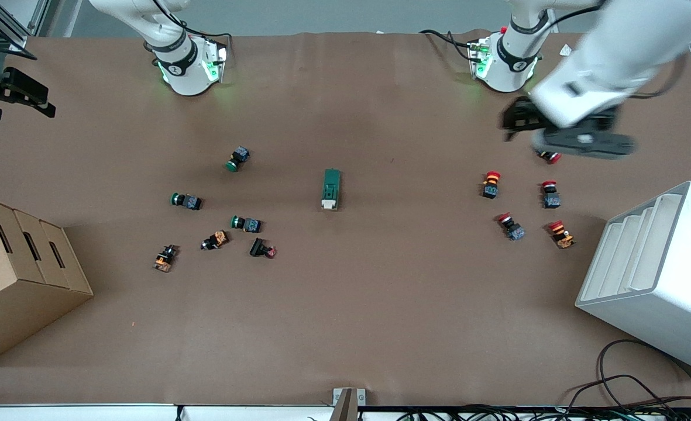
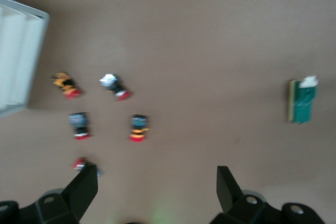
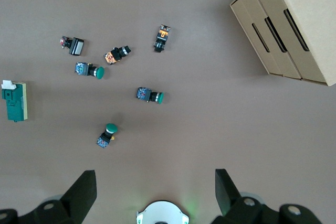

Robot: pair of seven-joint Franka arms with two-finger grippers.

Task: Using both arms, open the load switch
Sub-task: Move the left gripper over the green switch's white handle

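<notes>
The load switch (image 1: 331,188), a dark green block with a white lever end toward the front camera, lies alone at mid-table. It also shows in the left wrist view (image 2: 303,100) and the right wrist view (image 3: 14,100). My left gripper (image 1: 523,120) hangs open and empty over the table near the left arm's base, above a red push-button (image 1: 549,155). Its fingers (image 2: 86,184) stand wide apart. My right gripper (image 3: 155,174) is open and empty, high over the table near the right arm's base (image 3: 163,214). Both are well apart from the switch.
Several red push-buttons (image 1: 491,183) lie toward the left arm's end, beside a white stepped rack (image 1: 655,275). Green push-buttons (image 1: 238,158) and orange-black ones (image 1: 215,240) lie toward the right arm's end, near a cardboard box (image 1: 17,275). Cables (image 1: 626,392) trail at the front edge.
</notes>
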